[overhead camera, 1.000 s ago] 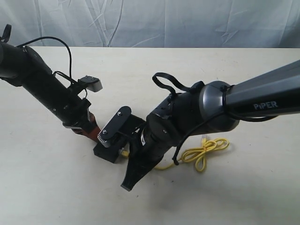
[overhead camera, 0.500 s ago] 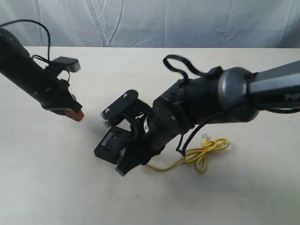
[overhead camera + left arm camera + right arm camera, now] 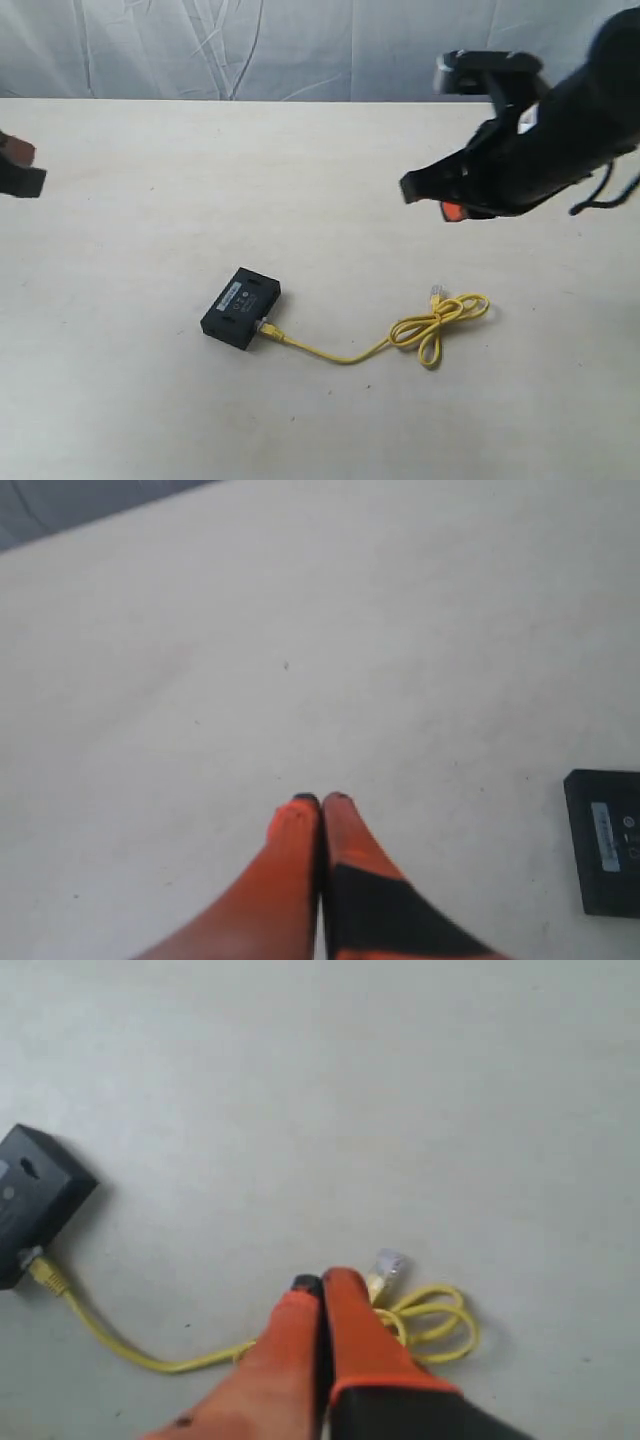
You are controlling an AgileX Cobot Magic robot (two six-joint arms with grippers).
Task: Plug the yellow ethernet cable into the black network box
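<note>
The black network box [image 3: 241, 307] lies flat on the table, with its pale label strip facing up. One end of the yellow ethernet cable [image 3: 345, 355] sits in the box's side port [image 3: 264, 326]. The rest runs right into a loose loop [image 3: 440, 320], ending in a free clear plug [image 3: 436, 293]. My right gripper [image 3: 415, 190] hovers shut and empty, above and behind the loop. In the right wrist view that gripper [image 3: 322, 1282] is over the loop [image 3: 440, 1318], next to the free plug [image 3: 388, 1263], with the box [image 3: 30, 1200] off to one side. My left gripper [image 3: 28, 175] is at the far left edge, shut and empty [image 3: 320, 800], well apart from the box [image 3: 605, 840].
The pale tabletop [image 3: 300, 180] carries only the box and the cable. A wrinkled white cloth backdrop [image 3: 300, 50] hangs behind the table's far edge.
Both arms have pulled away from the box, the left to the far left edge, the right up and to the right. The box and the plugged cable end now lie uncovered.
</note>
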